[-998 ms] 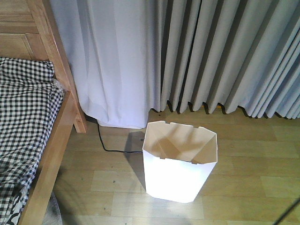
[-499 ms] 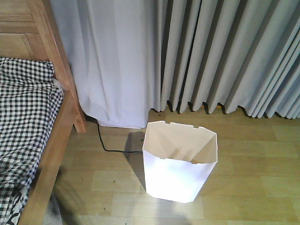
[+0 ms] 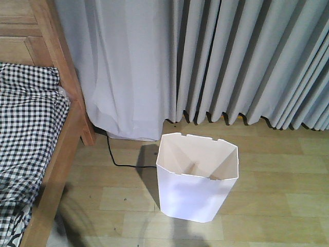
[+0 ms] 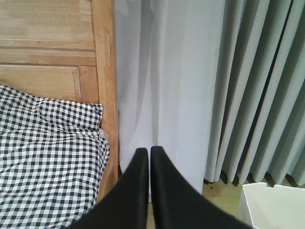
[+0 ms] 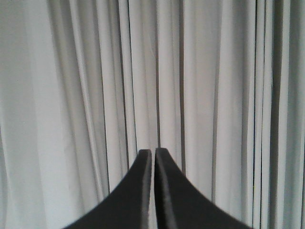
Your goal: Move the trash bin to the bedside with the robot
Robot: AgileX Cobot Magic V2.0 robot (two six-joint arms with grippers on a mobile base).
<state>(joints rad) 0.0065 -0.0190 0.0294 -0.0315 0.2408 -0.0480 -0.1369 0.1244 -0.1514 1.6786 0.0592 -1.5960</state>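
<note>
The white trash bin [image 3: 197, 177] stands upright on the wooden floor, a short way right of the bed [image 3: 31, 128] with its light-brown frame and black-and-white checked bedding. A corner of the trash bin [image 4: 274, 205] shows at the lower right of the left wrist view. My left gripper [image 4: 149, 151] is shut with nothing in it, raised and pointing at the curtain beside the bed's headboard [image 4: 52, 52]. My right gripper [image 5: 153, 152] is shut and empty, facing the curtain. Neither arm shows in the front view.
Grey pleated curtains [image 3: 231, 62] hang along the back wall down to the floor. A black cable [image 3: 115, 157] runs across the floor from under the curtain toward the bin. Open wooden floor [image 3: 277, 195] lies right of the bin.
A thin dark line at the lower right corner a second ago is gone. The shadows inside the bin have shifted. The bin and bed have stayed put.
</note>
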